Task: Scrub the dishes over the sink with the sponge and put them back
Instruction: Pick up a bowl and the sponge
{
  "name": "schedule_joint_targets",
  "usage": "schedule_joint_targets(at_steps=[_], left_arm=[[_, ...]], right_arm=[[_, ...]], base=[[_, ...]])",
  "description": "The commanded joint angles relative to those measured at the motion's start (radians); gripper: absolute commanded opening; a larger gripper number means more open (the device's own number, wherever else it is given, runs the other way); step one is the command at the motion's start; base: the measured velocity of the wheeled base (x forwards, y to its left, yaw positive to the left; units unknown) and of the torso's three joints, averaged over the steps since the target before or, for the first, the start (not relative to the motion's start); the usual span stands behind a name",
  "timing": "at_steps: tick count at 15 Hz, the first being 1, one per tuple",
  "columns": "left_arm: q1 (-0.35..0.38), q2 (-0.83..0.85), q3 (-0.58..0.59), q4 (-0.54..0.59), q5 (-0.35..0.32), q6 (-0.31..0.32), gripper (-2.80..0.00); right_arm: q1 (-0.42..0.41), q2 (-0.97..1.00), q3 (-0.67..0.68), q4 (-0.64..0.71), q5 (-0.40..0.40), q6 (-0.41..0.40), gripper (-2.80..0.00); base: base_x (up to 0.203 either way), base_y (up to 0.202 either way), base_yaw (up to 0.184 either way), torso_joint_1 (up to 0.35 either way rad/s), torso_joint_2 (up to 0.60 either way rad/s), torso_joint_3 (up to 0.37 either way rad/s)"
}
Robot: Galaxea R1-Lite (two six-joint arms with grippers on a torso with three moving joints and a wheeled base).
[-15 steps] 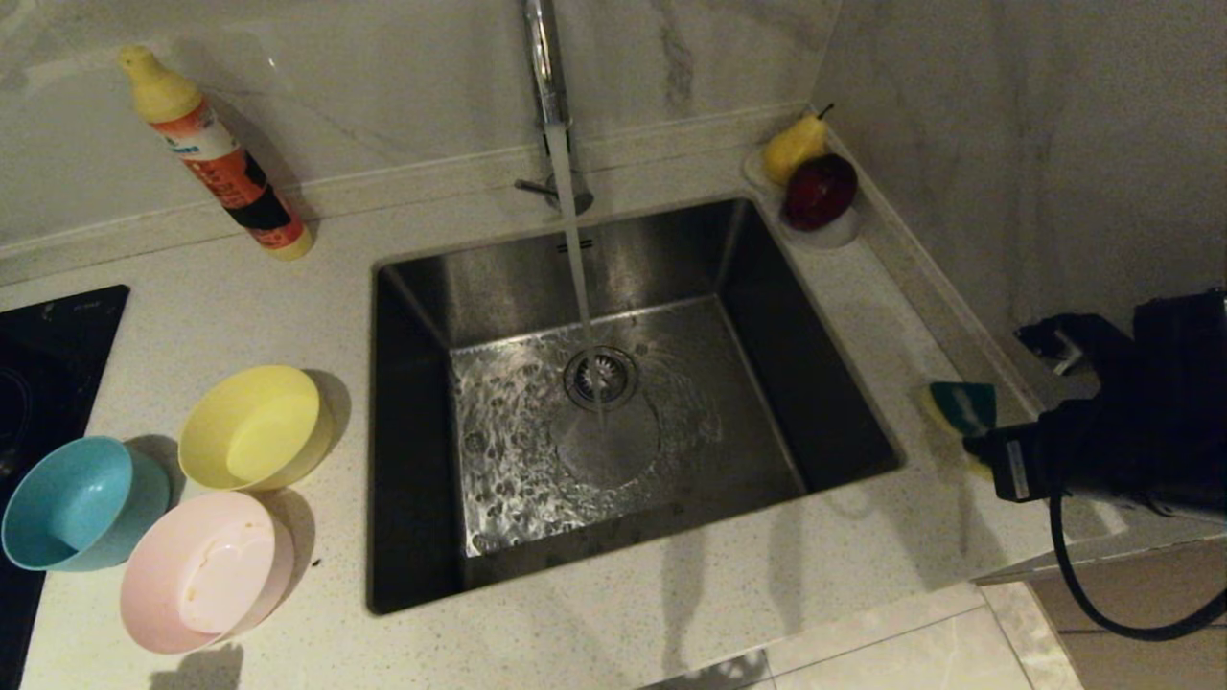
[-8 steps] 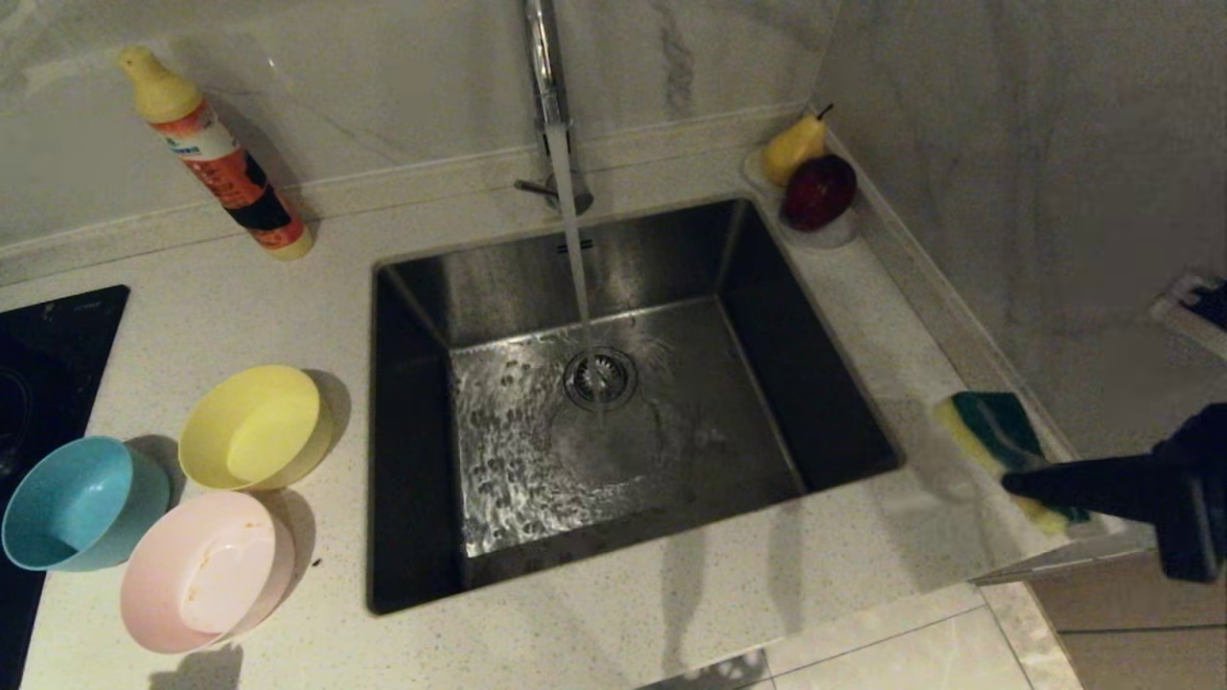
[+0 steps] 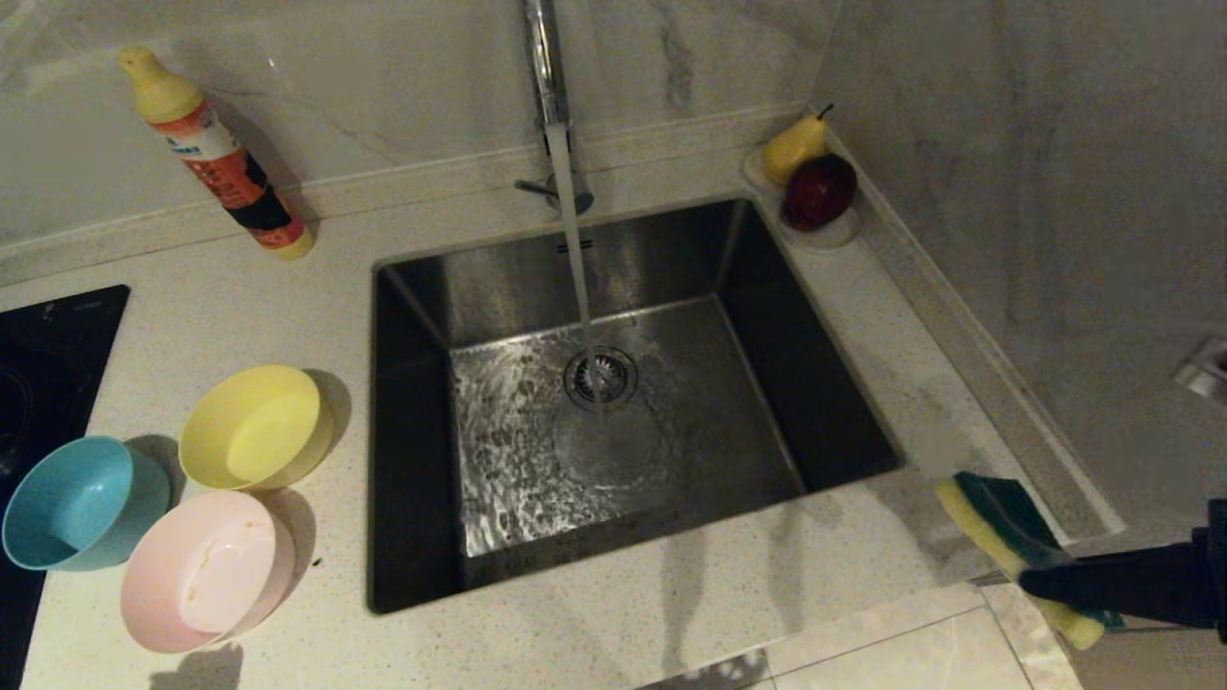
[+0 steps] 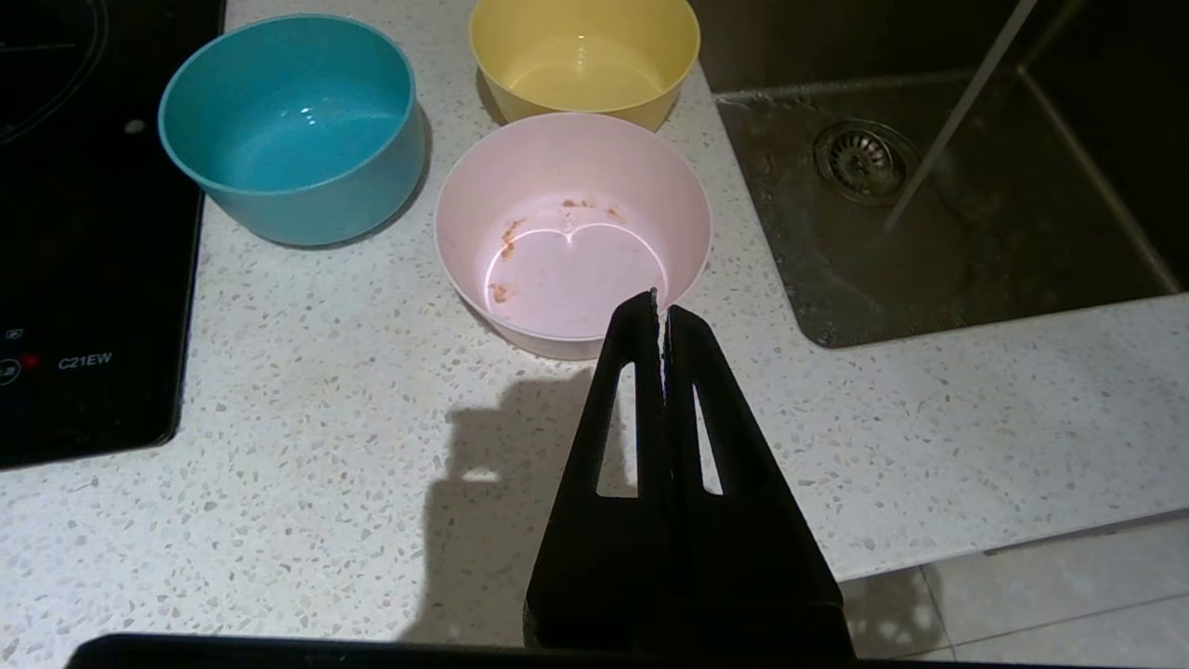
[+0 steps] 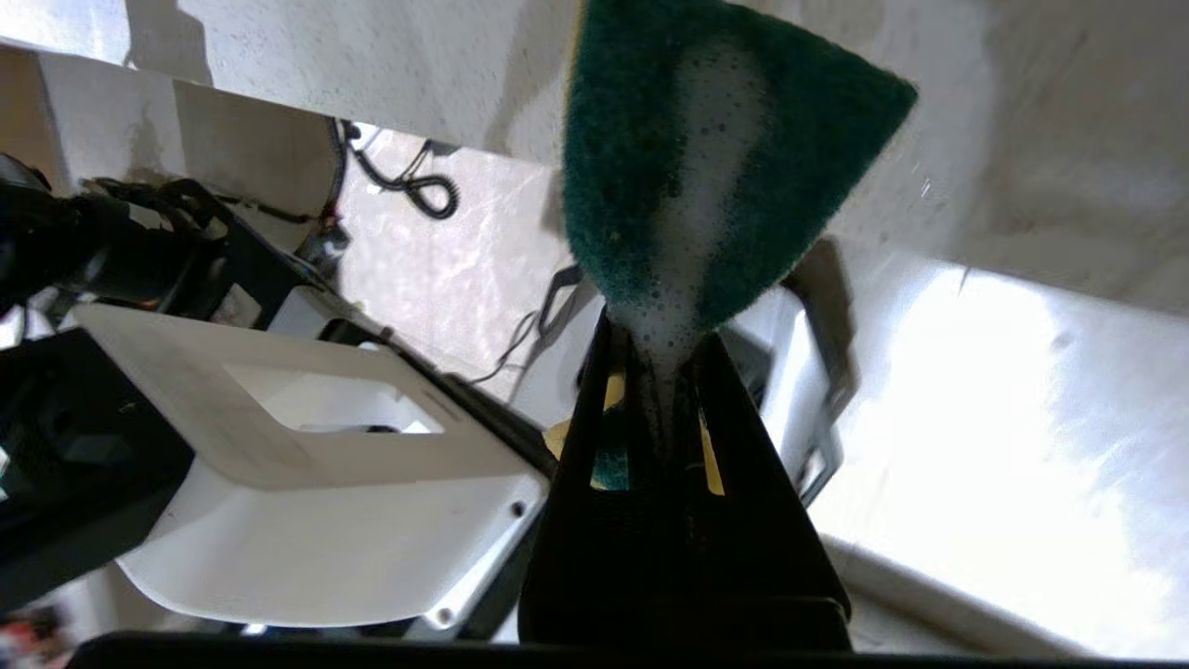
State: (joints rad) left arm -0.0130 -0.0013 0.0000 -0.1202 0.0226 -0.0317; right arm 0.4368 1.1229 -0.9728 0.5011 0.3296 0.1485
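The right gripper (image 3: 1030, 578) is clenched on the sponge (image 3: 1007, 537) off the near right corner of the counter (image 3: 623, 632), out past the counter's front edge and well to the right of the sink (image 3: 815, 412). In the right wrist view the sponge (image 5: 706, 177) sticks straight out beyond the fingertips, green scouring face toward the camera with a streak of foam running down it into the pinch. Its long axis slants from the fingers up toward the sink's near right corner, so the free end already points at the basin.

The tap (image 3: 544, 67) runs into the drain (image 3: 601, 377). The three dishes stand on the counter's left side, between the sink and the black hob (image 3: 38, 364): the yellow bowl (image 3: 254, 426) nearest the sink, the blue bowl (image 3: 77, 503) by the hob, the pink bowl (image 3: 206, 570) closest to the front edge, with brownish smears inside it (image 4: 571, 232).

The left gripper (image 4: 660, 321) hovers with fingers pressed together and empty, just in front of the pink bowl. It is much the nearer hand to the dishes; the sponge hand is across the whole sink from them. My reading is that a bowl must come to the basin from the left while the sponge swings in from the right, and the left fingers must spread first
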Motion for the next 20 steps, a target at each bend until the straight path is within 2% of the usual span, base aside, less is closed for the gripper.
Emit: schedule_joint_targets(at_steps=[1, 3, 5, 7, 11, 15, 20], left_arm=[[0.000, 0.000, 0.040, -0.001, 0.000, -0.001, -2.80], [0.001, 0.000, 0.040, -0.001, 0.000, -0.002, -2.80], [-0.001, 0.000, 0.040, -0.001, 0.000, -0.001, -2.80], [-0.001, 0.000, 0.040, -0.001, 0.000, -0.001, -2.80], [0.000, 0.000, 0.040, -0.001, 0.001, 0.000, -2.80], [-0.001, 0.000, 0.040, -0.001, 0.000, -0.005, -2.80], [0.001, -0.002, 0.040, -0.001, 0.002, -0.011, -2.80]], right_arm=[[0.012, 0.027, 0.004, 0.005, 0.000, 0.009, -2.80], [0.062, 0.067, 0.007, 0.006, -0.017, 0.025, -2.80], [0.092, 0.092, -0.041, -0.004, -0.041, 0.077, -2.80], [0.106, 0.133, -0.092, -0.007, -0.075, 0.088, -2.80], [0.158, 0.247, -0.110, -0.040, -0.089, 0.089, -2.80], [0.164, 0.302, -0.162, -0.048, -0.090, 0.088, -2.80], [0.191, 0.320, -0.153, -0.049, -0.095, 0.116, -2.80]], base=[[0.000, 0.000, 0.000, 0.000, 0.00, 0.000], [0.000, 0.000, 0.000, 0.000, 0.00, 0.000], [0.000, 0.000, 0.000, 0.000, 0.00, 0.000], [0.000, 0.000, 0.000, 0.000, 0.00, 0.000], [0.000, 0.000, 0.000, 0.000, 0.00, 0.000], [0.000, 0.000, 0.000, 0.000, 0.00, 0.000], [0.000, 0.000, 0.000, 0.000, 0.00, 0.000]])
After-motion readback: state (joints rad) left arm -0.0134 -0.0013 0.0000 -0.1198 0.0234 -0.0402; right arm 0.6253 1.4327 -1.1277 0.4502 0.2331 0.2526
